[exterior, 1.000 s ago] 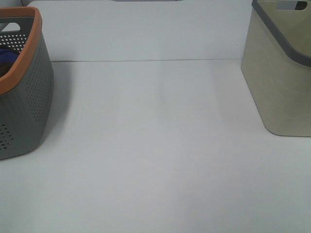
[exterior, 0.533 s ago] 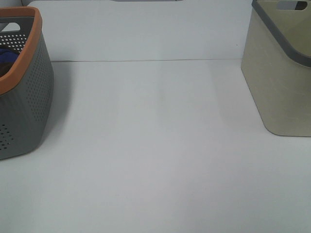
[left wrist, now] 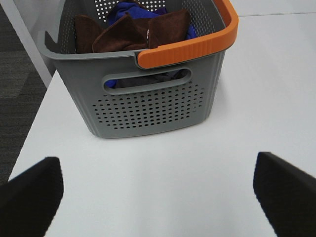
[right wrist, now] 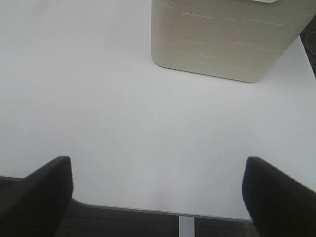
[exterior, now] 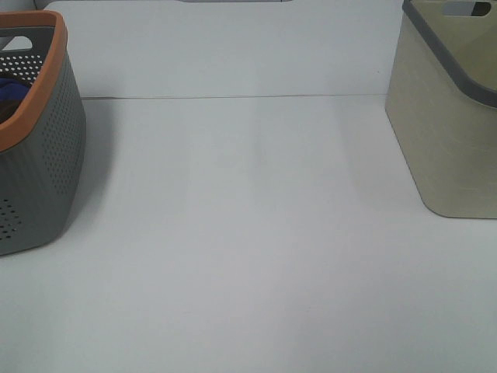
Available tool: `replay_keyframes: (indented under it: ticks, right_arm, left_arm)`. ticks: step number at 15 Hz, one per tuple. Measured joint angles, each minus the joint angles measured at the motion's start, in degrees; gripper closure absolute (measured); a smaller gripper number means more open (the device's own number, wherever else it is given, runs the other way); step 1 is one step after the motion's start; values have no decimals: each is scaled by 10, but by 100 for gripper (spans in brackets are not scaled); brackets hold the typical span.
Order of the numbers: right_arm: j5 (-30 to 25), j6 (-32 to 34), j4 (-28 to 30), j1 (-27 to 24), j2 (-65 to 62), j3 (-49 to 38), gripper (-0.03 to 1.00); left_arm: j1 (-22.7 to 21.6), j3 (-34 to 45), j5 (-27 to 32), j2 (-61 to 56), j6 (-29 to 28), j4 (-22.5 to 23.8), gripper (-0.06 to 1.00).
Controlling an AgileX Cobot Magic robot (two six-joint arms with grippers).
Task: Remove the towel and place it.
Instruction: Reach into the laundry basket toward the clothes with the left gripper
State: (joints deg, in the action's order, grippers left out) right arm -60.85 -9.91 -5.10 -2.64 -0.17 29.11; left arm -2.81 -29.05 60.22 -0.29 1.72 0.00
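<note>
The dark brown towel (left wrist: 133,30) lies crumpled inside the grey perforated basket with an orange rim (left wrist: 148,106), on top of a blue cloth (left wrist: 129,9). In the exterior high view only the basket (exterior: 43,148) and a bit of blue cloth (exterior: 11,92) and of the towel show at the far left. My left gripper (left wrist: 158,195) is open and empty, over the table short of the basket, with fingertips (left wrist: 32,195) wide apart. My right gripper (right wrist: 158,195) is open and empty near the table's front edge, facing the beige basket (right wrist: 222,39). Neither gripper shows in the exterior high view.
The beige basket with a grey rim (exterior: 450,116) stands at the right of the white table (exterior: 248,233). The table's front edge (right wrist: 148,211) lies just under my right gripper. Dark floor (left wrist: 19,74) lies beyond the table's left side.
</note>
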Motion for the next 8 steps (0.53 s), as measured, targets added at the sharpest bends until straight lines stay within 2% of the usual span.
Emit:
replay_keyframes:
  ticks: [8]
  right_arm:
    - [0, 0, 0, 0, 0, 0, 6]
  left_arm:
    - [0, 0, 0, 0, 0, 0, -5]
